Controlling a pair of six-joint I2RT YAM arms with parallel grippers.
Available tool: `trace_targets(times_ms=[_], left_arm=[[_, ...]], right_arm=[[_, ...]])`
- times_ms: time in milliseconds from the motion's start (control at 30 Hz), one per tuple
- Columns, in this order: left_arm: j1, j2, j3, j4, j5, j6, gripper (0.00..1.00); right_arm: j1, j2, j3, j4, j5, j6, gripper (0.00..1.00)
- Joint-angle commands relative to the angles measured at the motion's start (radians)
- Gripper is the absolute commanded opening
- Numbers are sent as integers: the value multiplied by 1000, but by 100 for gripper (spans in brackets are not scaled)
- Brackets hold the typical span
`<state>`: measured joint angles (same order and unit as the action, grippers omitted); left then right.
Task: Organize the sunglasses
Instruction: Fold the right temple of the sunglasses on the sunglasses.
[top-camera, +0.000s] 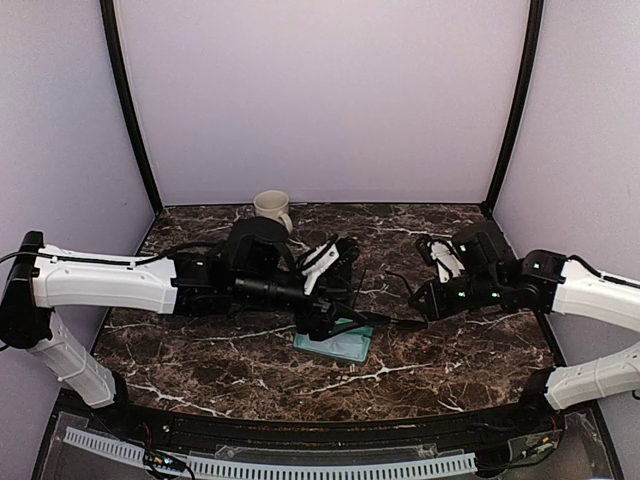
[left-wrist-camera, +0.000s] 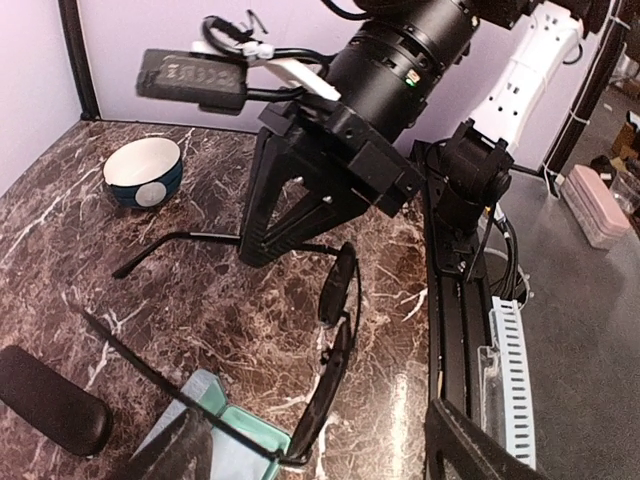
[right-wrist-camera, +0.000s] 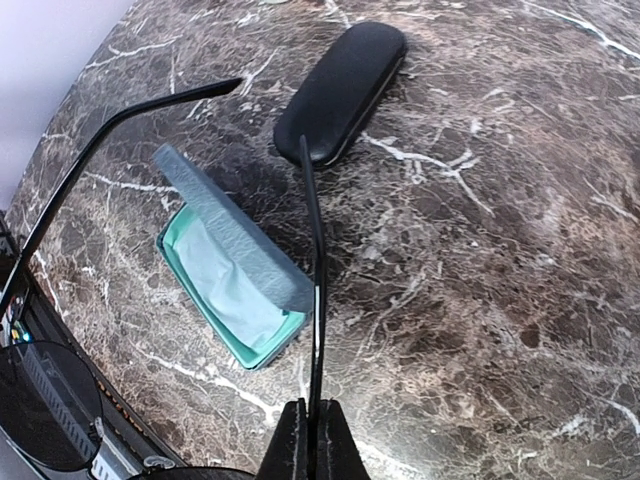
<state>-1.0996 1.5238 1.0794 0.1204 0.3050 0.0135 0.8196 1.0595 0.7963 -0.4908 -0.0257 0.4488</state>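
The thin black-framed sunglasses (left-wrist-camera: 338, 285) are unfolded, with both temples spread. My right gripper (right-wrist-camera: 310, 440) is shut on one thin temple (right-wrist-camera: 312, 230) and holds the pair beside the open grey-blue case (right-wrist-camera: 225, 275), which has a teal lining. One dark lens (right-wrist-camera: 45, 400) shows at the lower left. My left gripper (left-wrist-camera: 315, 425) is open, its fingers wide apart on either side of the frame's corner, over the case (left-wrist-camera: 250, 435). In the top view the left gripper (top-camera: 330, 322) is above the case (top-camera: 345, 348) and the right gripper (top-camera: 418, 298) is to its right.
The shut black oblong case (right-wrist-camera: 340, 90) lies just beyond the open case and shows in the left wrist view (left-wrist-camera: 50, 400). A cream mug (top-camera: 272, 208) stands at the back; a separate blue cup shows in the left wrist view (left-wrist-camera: 145, 172). Purple walls enclose the marble table (top-camera: 450, 370).
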Motion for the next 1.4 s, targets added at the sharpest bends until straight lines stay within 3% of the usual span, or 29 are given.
trace_targets(times_ms=[0,467,700,1167,1367], left_arm=[[-27,0,49,-68,-62,118,75],[-65,-3,42,-104,-167,176,75],[-65,-91,-43,-36,-244,160,83],[-65,2,1,-85,-174,145,84],[-65,35,25,-71,-92,144,78]], right_arm=[[37,31,47,67,-6,-30,0],[69,70,34,104,-8,-23,0],[71,68,26,108,-7,-21,0],[73,60,21,110,-4,-15,0],[75,62,12,122,-9,-9,0]])
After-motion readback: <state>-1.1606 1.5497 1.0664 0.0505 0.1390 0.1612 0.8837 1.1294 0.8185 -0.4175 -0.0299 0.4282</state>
